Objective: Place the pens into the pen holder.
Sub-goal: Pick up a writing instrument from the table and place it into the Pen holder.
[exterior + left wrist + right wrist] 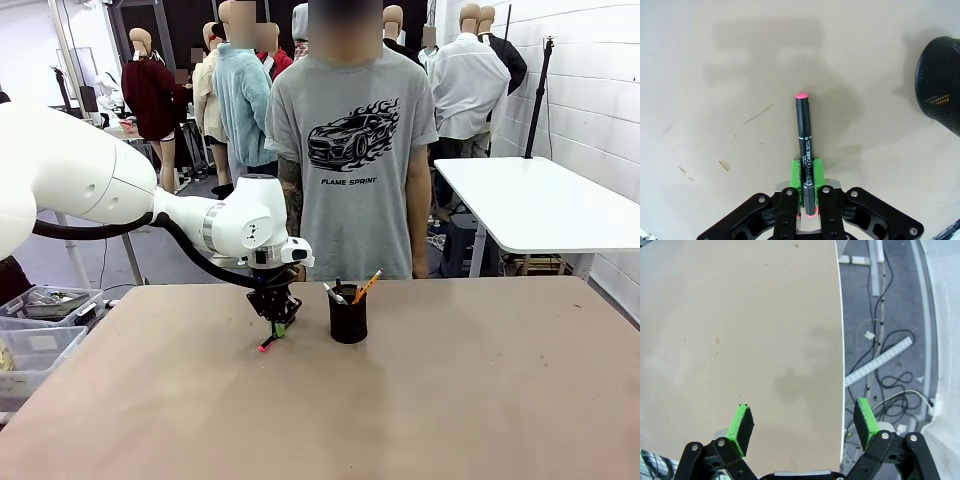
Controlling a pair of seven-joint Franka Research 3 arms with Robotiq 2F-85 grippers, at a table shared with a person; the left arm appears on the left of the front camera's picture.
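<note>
The black pen with a red-pink end (pixel 805 150) sits clamped between the green pads (pixel 798 174) of the left tool (pixel 277 328), lying flat along the bench (pixel 450 400) just left of the pen holder (pixel 348 322). That black mesh cup stands near the far edge in front of a person (pixel 350 160) and already holds a yellow-orange pencil (pixel 367 286) and a dark pen with a pale tip (pixel 334 293). The right tool (pixel 805 427) hangs over the bench edge with its jaws spread wide, gripping nothing
</note>
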